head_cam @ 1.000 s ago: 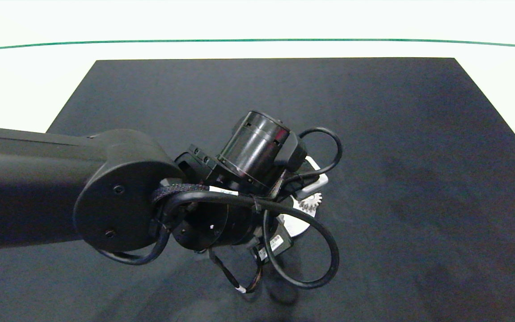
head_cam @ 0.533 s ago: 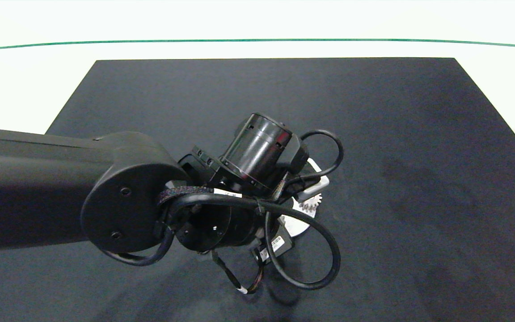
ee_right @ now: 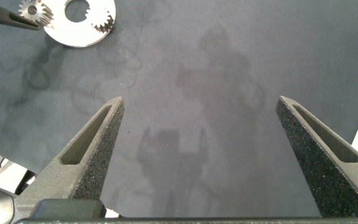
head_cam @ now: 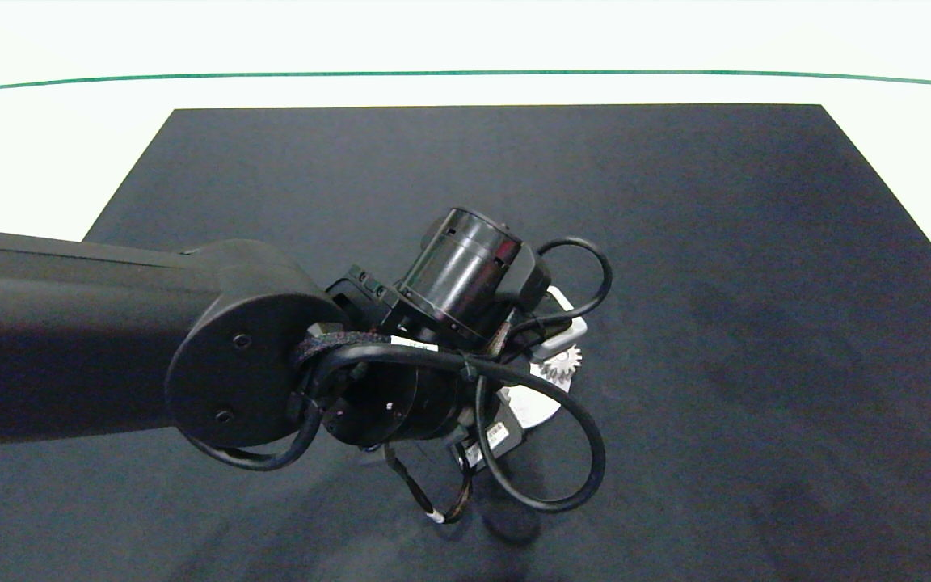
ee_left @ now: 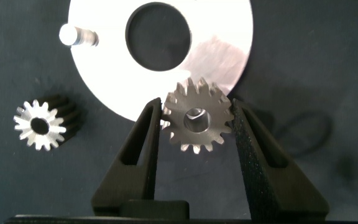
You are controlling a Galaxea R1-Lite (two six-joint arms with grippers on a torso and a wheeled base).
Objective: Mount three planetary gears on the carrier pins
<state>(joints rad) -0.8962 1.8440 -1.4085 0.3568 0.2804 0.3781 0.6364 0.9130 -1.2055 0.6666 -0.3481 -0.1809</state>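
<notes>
A: Since the head view is mostly blocked by the left arm [head_cam: 69, 339], what changed?
B: Little. The elbow has crept toward the white disc [head_cam: 532, 404] over the last second. The gripped gear [head_cam: 560, 364] stays at the disc's rim, above the black mat [head_cam: 756, 283]. Looks like fine alignment, not a placement yet.

A: Left wrist view?
B: The left gripper [ee_left: 195, 109] is pinching that gear by its teeth, one finger on each side. It overlaps the disc's edge. Something pale shows in the bore, but I can't tell if it's a peg. One pin [ee_left: 76, 35] stands bare to the left of the centre hole. A loose gear [ee_left: 39, 124] lies on the mat just beside the disc.

A: Right wrist view?
B: The right gripper [ee_right: 201, 102] has its fingers spread wide and holds nothing. It hangs over bare mat, well apart from the disc. The third gear is visible on the disc, beside the centre hole.

A: Task state?
B: Early, I'd say. One gear is already seated.
</notes>
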